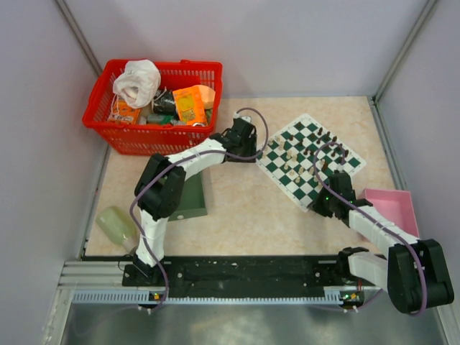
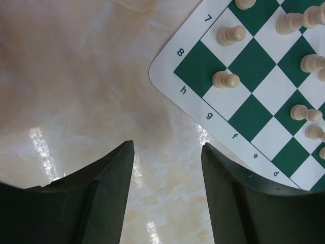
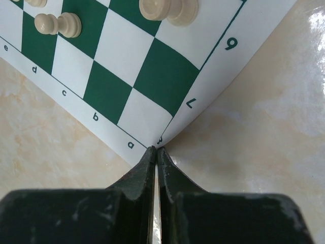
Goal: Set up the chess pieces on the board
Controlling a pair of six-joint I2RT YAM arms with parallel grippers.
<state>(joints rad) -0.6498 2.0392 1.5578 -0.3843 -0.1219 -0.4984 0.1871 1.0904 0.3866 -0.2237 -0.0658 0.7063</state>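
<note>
The board [image 1: 302, 188], a green and white checked mat, lies turned like a diamond at the right middle of the table. Cream chess pieces [image 1: 290, 154] and black chess pieces [image 1: 328, 147] stand on it. My right gripper [image 1: 318, 203] is shut on the board's near corner; in the right wrist view the corner of the board [image 3: 127, 61] curls up into the closed gripper [image 3: 156, 149], with cream pieces [image 3: 58, 24] beyond. My left gripper [image 1: 248, 136] is open and empty over bare table by the board's left corner [image 2: 167, 71]. Cream pieces [image 2: 226, 80] stand just beyond that gripper [image 2: 167, 147].
A red basket [image 1: 154, 140] full of items stands at the back left. A dark green tray [image 1: 192, 198] lies under the left arm. A pink tray [image 1: 392, 205] sits at the right edge. A pale green object [image 1: 118, 224] lies front left. Walls enclose the table.
</note>
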